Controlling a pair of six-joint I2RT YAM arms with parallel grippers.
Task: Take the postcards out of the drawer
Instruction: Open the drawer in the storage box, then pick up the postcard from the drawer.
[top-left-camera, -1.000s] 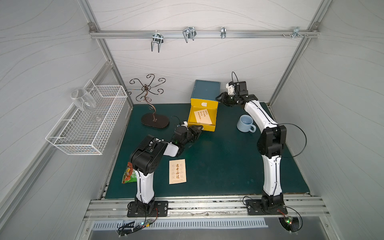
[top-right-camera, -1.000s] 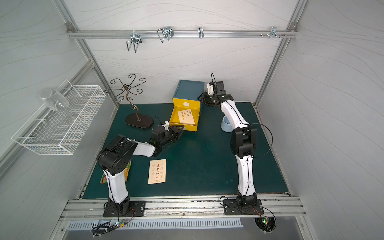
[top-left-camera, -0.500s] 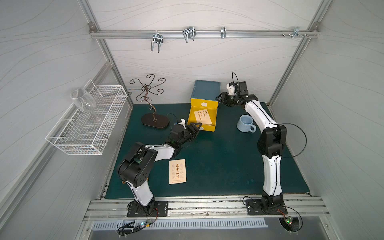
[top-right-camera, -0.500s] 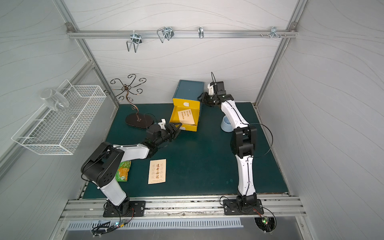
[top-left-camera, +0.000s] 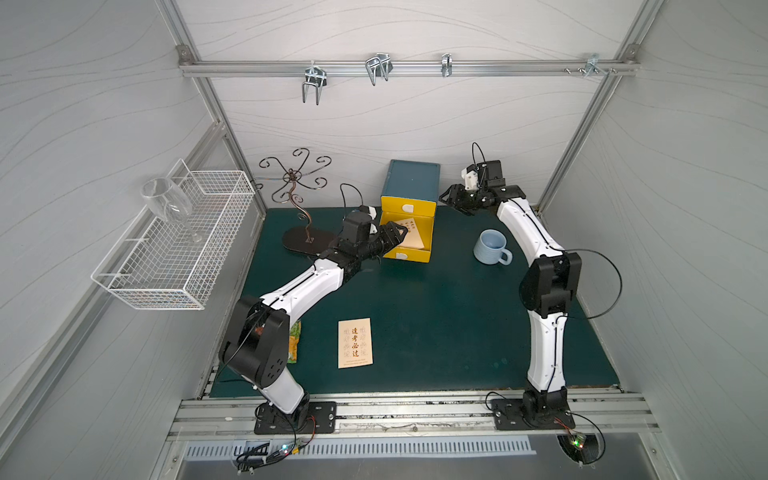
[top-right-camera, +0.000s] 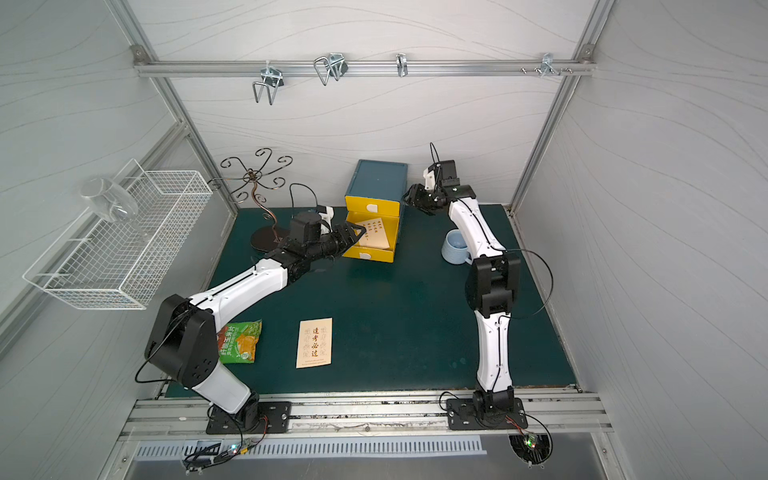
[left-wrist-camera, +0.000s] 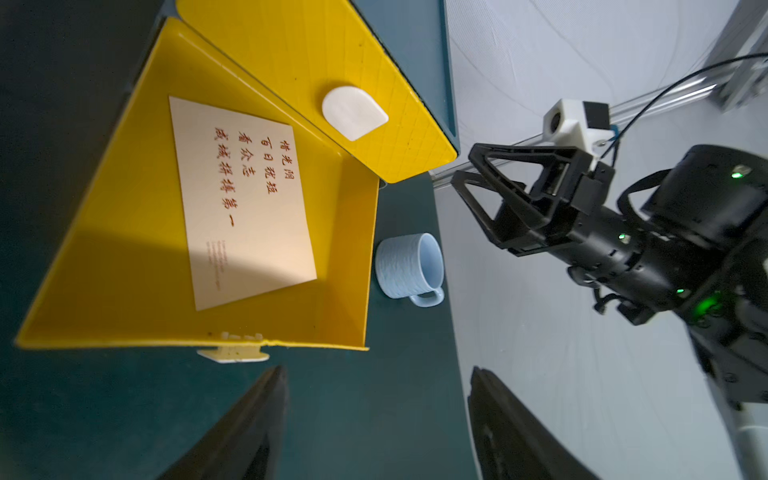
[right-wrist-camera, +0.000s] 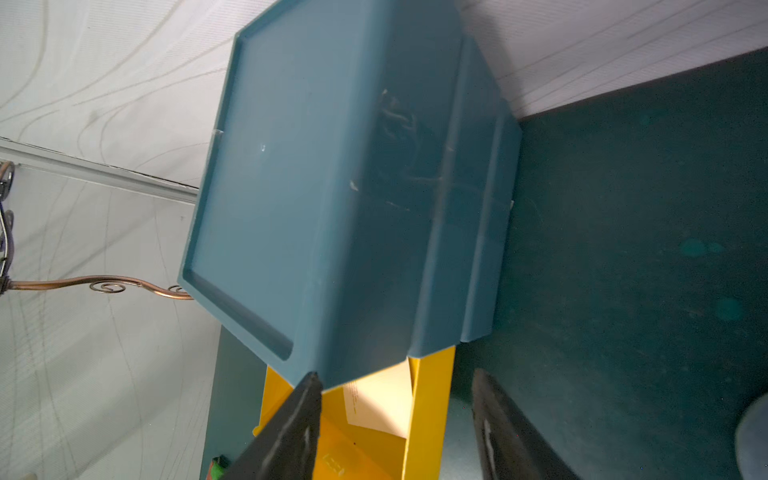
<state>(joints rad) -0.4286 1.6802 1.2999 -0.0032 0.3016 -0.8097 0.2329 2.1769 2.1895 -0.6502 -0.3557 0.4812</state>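
the left pincer (left-wrist-camera: 378, 370) is held wide, empty; a postcard (left-wrist-camera: 245, 203) is seen just ahead of it inside the drawer (left-wrist-camera: 104, 291), a second postcard (top-left-camera: 354, 343) well behind it. the right pincer (top-left-camera: 451, 201) is parted beside the cabinet (top-left-camera: 413, 178).

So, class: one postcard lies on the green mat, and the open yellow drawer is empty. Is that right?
Not quite. The open yellow drawer is not empty: a second postcard lies inside it, as the left wrist view shows. The first postcard does lie on the green mat.
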